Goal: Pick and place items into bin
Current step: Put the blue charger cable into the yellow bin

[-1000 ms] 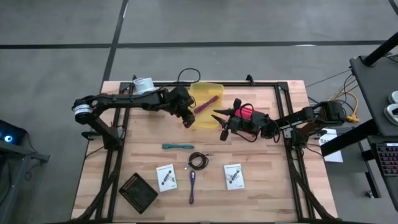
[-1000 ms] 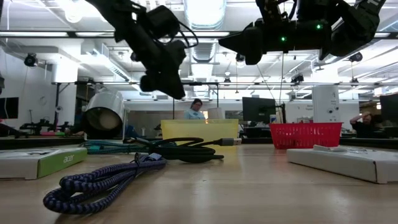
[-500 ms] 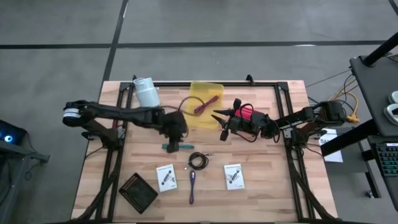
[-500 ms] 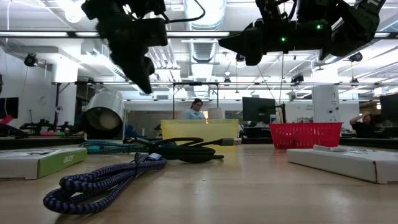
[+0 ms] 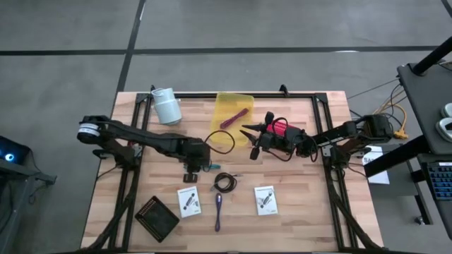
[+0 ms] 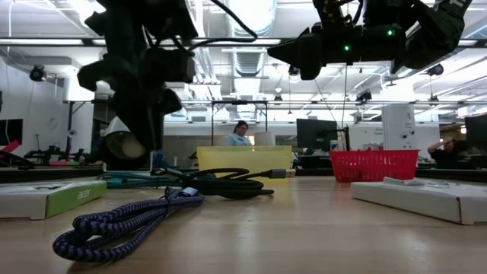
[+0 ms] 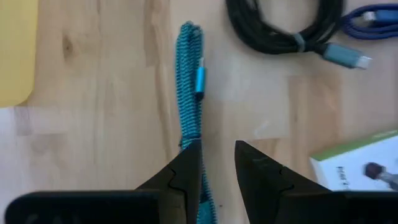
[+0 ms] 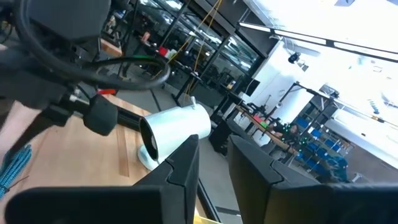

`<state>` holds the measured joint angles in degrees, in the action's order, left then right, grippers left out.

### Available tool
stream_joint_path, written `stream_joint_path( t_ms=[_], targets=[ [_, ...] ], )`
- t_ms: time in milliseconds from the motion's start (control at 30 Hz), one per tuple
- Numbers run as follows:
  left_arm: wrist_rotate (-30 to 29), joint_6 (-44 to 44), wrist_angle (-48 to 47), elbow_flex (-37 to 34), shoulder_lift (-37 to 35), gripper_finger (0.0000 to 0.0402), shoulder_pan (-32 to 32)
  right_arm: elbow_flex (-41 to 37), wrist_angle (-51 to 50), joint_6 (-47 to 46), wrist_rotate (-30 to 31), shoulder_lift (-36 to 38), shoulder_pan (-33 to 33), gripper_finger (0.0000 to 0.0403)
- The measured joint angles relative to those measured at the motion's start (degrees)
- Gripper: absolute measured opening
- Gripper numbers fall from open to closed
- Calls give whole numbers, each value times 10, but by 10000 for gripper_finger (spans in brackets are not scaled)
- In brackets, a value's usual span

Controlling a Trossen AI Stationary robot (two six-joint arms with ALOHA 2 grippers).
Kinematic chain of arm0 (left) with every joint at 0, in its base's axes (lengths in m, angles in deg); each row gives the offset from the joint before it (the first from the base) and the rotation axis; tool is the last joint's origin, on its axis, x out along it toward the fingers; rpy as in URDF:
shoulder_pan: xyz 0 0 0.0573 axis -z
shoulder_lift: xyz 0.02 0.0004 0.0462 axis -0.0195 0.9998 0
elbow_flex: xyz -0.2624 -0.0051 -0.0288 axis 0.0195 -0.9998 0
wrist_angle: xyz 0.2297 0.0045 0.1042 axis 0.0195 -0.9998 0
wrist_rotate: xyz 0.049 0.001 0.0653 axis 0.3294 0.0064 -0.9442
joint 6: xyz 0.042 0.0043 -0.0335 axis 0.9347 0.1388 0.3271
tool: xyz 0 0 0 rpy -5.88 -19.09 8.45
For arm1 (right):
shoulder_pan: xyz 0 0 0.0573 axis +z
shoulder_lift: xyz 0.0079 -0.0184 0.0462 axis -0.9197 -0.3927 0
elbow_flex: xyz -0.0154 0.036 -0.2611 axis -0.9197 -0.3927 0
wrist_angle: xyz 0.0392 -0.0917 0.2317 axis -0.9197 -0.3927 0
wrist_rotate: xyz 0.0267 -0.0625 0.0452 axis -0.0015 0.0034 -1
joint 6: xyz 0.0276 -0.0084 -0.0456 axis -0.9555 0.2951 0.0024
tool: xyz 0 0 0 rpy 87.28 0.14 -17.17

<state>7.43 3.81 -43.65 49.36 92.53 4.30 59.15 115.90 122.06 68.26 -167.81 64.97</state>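
Observation:
My left gripper [image 5: 192, 168] [image 7: 217, 149] hangs open with a narrow gap, pointing down just over the left end of the teal braided cable [image 5: 209, 166] [image 7: 189, 87], which lies flat on the table. One finger [image 7: 186, 168] stands over the cable; I cannot tell whether it touches. The magenta cable [image 5: 234, 118] lies in the yellow bin [image 5: 244, 102]. The coiled black cable [image 5: 224, 182], the purple cable [image 5: 218, 210] and two white boxes [image 5: 188, 201] [image 5: 265, 200] lie nearer the near edge. My right gripper [image 5: 248, 141] waits open, raised, right of the bin. No small cubes show.
A white cup [image 5: 167, 106] lies on its side near the far left corner. A red basket [image 5: 280, 128] sits under my right arm. A black square object [image 5: 157, 217] lies near the near left corner. Black frame rails run along the table's edges.
My left gripper has swung from the yellow bin's left edge toward the near edge and slightly left, turning and dropping lower until it hangs over the teal cable. The magenta cable has stayed in the bin. My right arm has kept still.

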Motion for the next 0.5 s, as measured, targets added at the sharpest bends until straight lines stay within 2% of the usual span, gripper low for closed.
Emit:
stream_joint_path(
  t_ms=[500],
  targets=[
    [-5,1,19,-2,65,80,-8,0,-4,2,0,0,0,71]
  ],
)
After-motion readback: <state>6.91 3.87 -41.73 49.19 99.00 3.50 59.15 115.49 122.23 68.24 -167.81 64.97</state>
